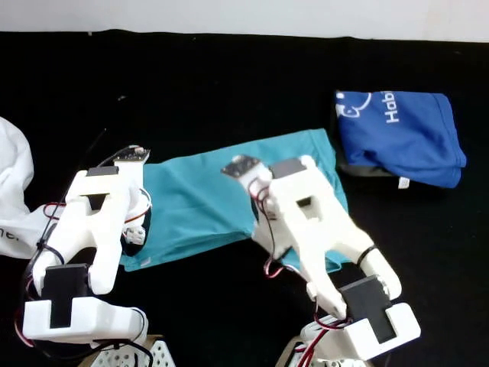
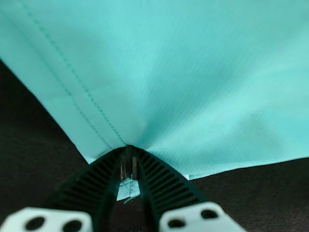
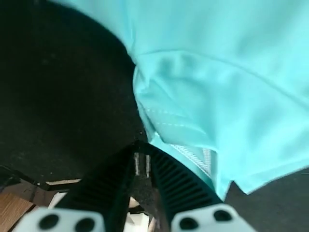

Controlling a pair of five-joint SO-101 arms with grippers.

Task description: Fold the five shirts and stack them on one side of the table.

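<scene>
A teal shirt (image 1: 202,195) lies spread across the middle of the black table. My left gripper (image 2: 128,159) is shut on the teal shirt (image 2: 169,82) at its hemmed near-left corner, pinching the cloth between black ribbed fingers (image 2: 159,174). My right gripper (image 3: 142,162) is shut on the teal shirt (image 3: 217,87) at a bunched edge near its stitched seam. From above, the left arm (image 1: 95,222) covers the shirt's left end and the right arm (image 1: 313,222) its right part. A folded blue shirt (image 1: 401,138) rests at the back right. A white shirt (image 1: 15,183) lies at the left edge.
The black table (image 1: 229,84) is open along the back, with a white wall behind it. Both arm bases (image 1: 84,317) stand at the near edge. A wooden surface (image 3: 12,212) shows below the table edge in the right wrist view.
</scene>
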